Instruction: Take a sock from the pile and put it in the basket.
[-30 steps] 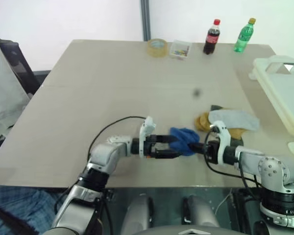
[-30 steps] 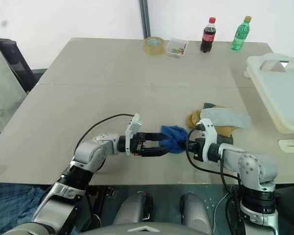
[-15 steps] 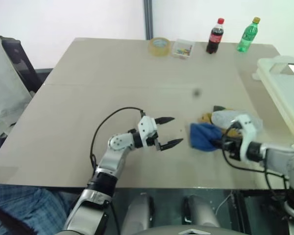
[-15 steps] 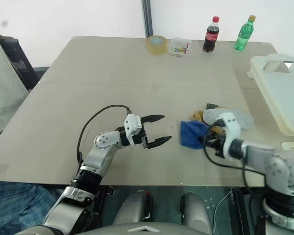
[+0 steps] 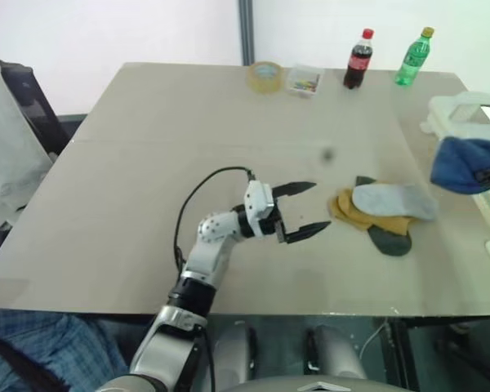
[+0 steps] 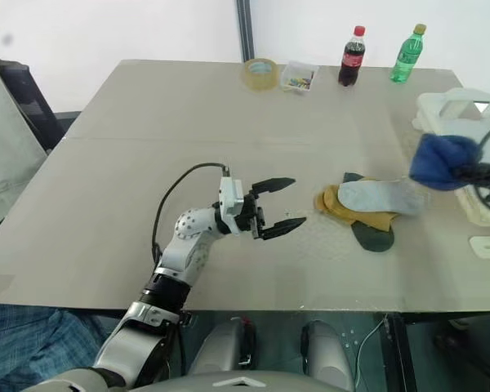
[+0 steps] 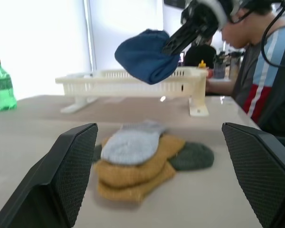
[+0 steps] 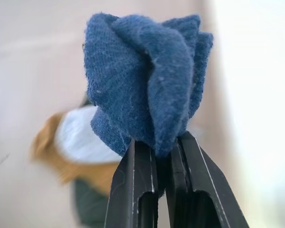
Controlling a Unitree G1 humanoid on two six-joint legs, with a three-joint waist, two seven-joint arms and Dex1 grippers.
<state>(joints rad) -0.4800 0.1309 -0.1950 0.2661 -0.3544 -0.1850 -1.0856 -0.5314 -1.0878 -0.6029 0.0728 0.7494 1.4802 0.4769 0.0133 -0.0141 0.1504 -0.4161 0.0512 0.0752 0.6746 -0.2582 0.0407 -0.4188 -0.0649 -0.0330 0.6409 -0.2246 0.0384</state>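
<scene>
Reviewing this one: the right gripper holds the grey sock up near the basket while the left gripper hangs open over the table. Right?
Not quite. The right gripper holds the blue sock, not the grey one; the right wrist view shows its fingers pinching it. The grey sock lies on the pile. The rest stands: it is up by the basket, and the left gripper is open.

The two head views look from above, forward and down over the table (image 5: pixel 147 163), and share nearly the whole scene. The left wrist view looks low and level between the open left gripper (image 5: pixel 302 210) toward the pile (image 7: pixel 142 161) and the basket (image 7: pixel 128 80) behind it. The right wrist view sits very close behind the right gripper (image 8: pixel 156 156), facing the sock (image 8: pixel 147 80) it clamps.
</scene>
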